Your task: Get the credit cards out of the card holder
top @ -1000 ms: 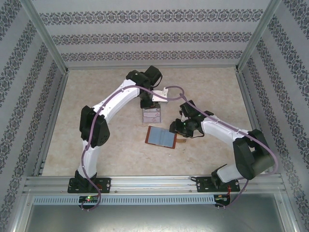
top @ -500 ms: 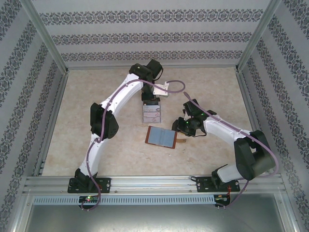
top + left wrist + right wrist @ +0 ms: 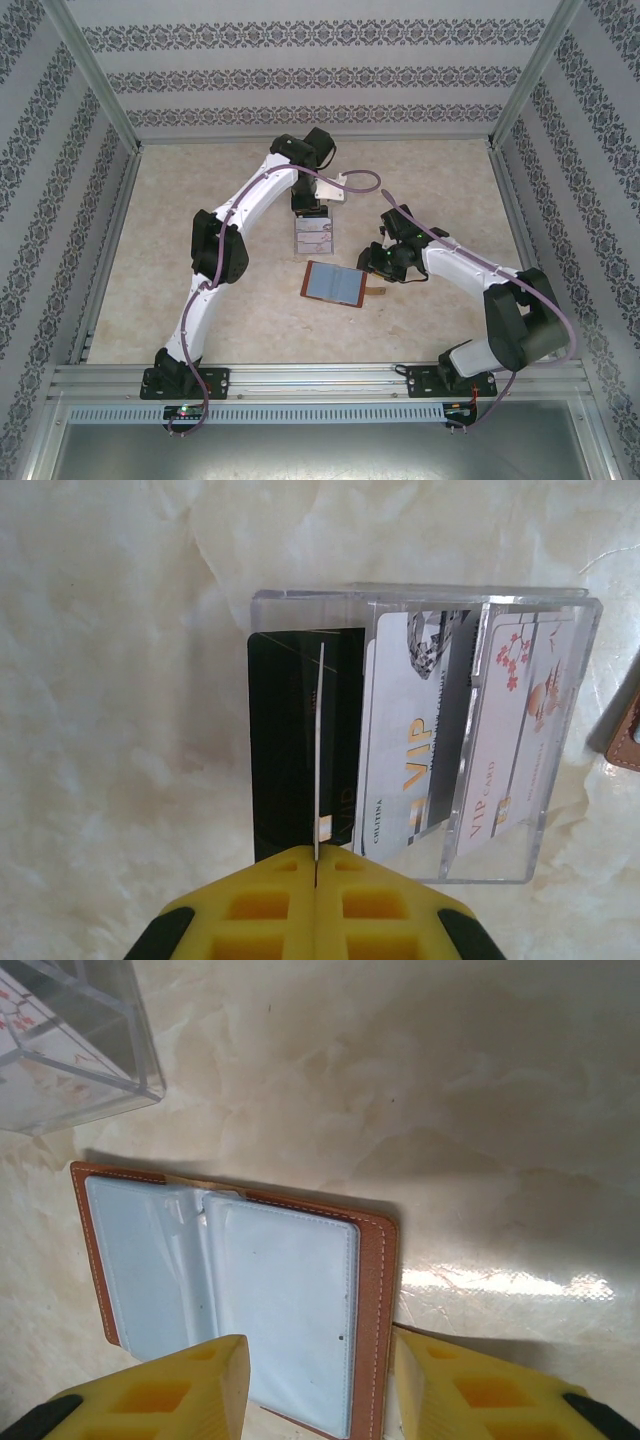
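Left tool (image 3: 316,865) is clamped tight on one credit card (image 3: 320,730), held edge-on right over the clear tray (image 3: 560,605), where a black card (image 3: 285,730) and two VIP cards (image 3: 405,770) lie. Right tool (image 3: 320,1385) is half spread, straddling one edge of the card holder (image 3: 280,1290). That's lying open and flat around the middle of the desk (image 3: 200,200), just nearer than the tray, and its pale blue pockets look empty.

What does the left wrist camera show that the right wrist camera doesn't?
Left wrist camera: the left claw shut on a thin card seen edge-on, above three cards lying in the clear tray. Right wrist camera: the card holder lying open, grey-blue pockets up, with the right claw open astride its edge. Both: the clear tray and the pale marbled table.
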